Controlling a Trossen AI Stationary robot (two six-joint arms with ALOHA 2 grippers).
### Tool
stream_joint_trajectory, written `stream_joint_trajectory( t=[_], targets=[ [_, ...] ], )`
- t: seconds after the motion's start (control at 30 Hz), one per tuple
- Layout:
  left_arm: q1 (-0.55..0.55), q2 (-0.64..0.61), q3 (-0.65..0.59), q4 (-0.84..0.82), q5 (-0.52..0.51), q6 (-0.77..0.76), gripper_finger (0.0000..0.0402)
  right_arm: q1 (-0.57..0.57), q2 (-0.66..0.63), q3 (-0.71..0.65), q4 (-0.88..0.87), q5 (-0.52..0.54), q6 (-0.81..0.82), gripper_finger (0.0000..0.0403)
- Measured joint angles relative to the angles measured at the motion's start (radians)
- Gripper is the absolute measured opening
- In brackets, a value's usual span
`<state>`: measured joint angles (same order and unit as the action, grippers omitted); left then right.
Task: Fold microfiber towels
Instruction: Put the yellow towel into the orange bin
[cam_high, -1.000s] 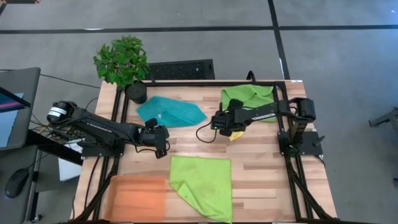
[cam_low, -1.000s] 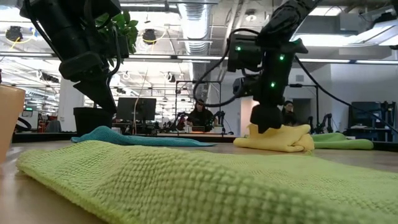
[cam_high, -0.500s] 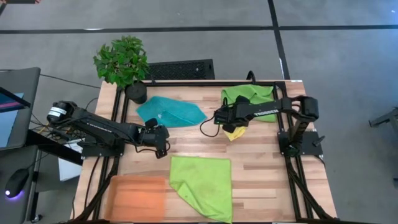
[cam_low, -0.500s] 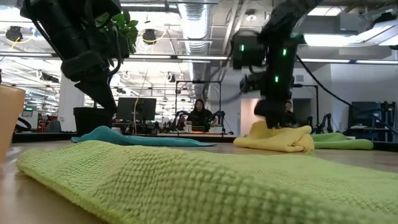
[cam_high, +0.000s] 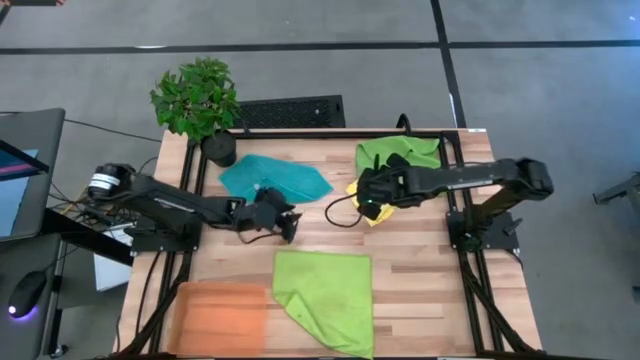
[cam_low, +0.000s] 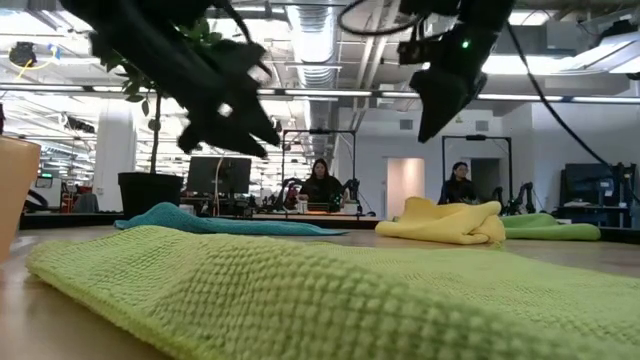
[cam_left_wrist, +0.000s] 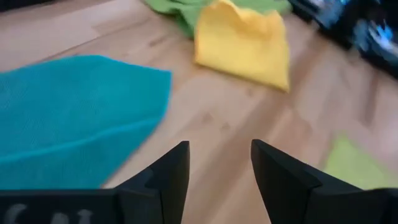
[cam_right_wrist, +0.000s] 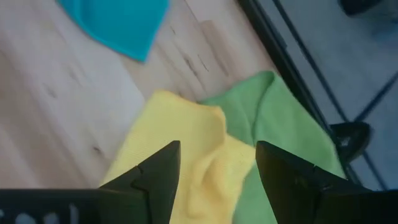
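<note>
The yellow towel (cam_high: 377, 216) lies crumpled on the table right of centre, bunched into a low heap in the low view (cam_low: 446, 222). My right gripper (cam_high: 366, 198) hangs open and empty above it (cam_right_wrist: 217, 149), well clear in the low view (cam_low: 436, 112). My left gripper (cam_high: 290, 224) is open and empty (cam_left_wrist: 217, 149) above bare wood, between the teal towel (cam_high: 272, 178) and the yellow one (cam_left_wrist: 244, 42). One lime green towel (cam_high: 325, 293) lies spread at the front centre. The other (cam_high: 402, 153) lies rumpled at the far right.
A flat orange tray (cam_high: 222, 318) lies at the front left. A potted plant (cam_high: 197, 100) stands at the far left corner. A black frame rail (cam_high: 456, 170) runs along the table's right side. Bare wood shows between the teal and yellow towels.
My right gripper has risen off the yellow towel, which stays heaped on the table. My left gripper has swung toward the table's right edge, toward the yellow towel, and has turned.
</note>
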<state>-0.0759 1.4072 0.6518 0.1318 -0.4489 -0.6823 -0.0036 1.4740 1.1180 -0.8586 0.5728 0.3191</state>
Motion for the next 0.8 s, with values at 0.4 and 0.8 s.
stream_joint_trajectory(
  t=[0.4, 0.8],
  targets=[
    [0.193, 0.383, 0.231, 0.316, 0.407, 0.102, 0.0164, 0.074, -0.068, -0.001, -0.084, -0.085, 0.047, 0.0234],
    [0.137, 0.633, 0.607, -0.010, 0.336, 0.931, 0.0164, 0.096, -0.065, -0.001, -0.162, -0.085, 0.100, 0.0234]
  ],
)
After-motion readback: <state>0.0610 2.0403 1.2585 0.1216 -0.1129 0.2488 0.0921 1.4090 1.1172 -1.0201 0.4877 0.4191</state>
